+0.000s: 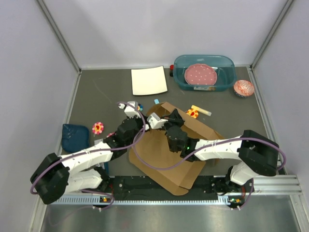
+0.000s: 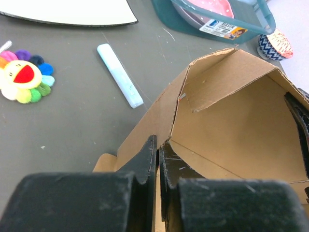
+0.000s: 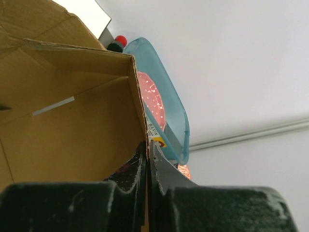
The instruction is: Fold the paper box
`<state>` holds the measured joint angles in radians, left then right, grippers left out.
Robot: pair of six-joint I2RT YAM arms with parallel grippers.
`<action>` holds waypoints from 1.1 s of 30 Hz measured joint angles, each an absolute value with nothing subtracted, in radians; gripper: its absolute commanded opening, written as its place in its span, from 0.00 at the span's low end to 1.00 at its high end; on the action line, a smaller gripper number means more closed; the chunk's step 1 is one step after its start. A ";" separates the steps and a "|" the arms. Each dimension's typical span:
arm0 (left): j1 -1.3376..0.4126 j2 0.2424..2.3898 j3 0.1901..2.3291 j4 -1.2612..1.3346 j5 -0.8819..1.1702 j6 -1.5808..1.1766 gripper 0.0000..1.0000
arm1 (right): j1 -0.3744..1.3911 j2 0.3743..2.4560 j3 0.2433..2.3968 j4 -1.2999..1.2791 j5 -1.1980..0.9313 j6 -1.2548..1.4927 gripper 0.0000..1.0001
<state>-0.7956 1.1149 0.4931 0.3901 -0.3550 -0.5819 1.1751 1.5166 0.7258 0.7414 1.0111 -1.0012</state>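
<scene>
Two pinches on different raised walls is my main worry: if the arms pull apart or twist unevenly, I judge the corrugated edge could tear or crease off its score line, and if either grip lets go its wall would likely spring back flat. The paper box (image 1: 161,157) lies at an angle in the middle of the top view, its flat panel toward the bottom of the frame and its upright walls toward the centre. It could also skid across the surface (image 1: 106,96) toward the teal tub (image 1: 205,72) at upper right, since nothing else pins it. The left end effector (image 2: 158,145) is closed tight on the cardboard's edge, just below a folded corner. The right end effector (image 3: 147,147) is likewise clamped on another wall's edge under its corner. The left arm reaches diagonally up from lower left; the right stretches low from lower right across the panel. Their wrists sit very near each other at the centre, so a clash between them looks possible.
</scene>
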 measured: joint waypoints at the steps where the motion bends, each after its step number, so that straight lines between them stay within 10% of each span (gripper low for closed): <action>1: -0.795 1.120 0.486 0.400 -0.350 -0.591 0.00 | 1.175 1.517 0.721 0.742 1.011 -1.000 0.00; 10: -0.794 1.195 0.421 0.566 -0.241 -0.704 0.01 | 1.176 1.481 0.625 0.799 1.027 -1.011 0.00; 20: -0.796 1.170 0.421 0.493 -0.172 -0.694 0.33 | 1.176 1.448 0.581 0.831 1.042 -1.014 0.00; 33: -0.796 1.026 0.421 0.274 -0.204 -0.624 0.34 | 1.176 1.441 0.563 0.840 1.042 -1.021 0.00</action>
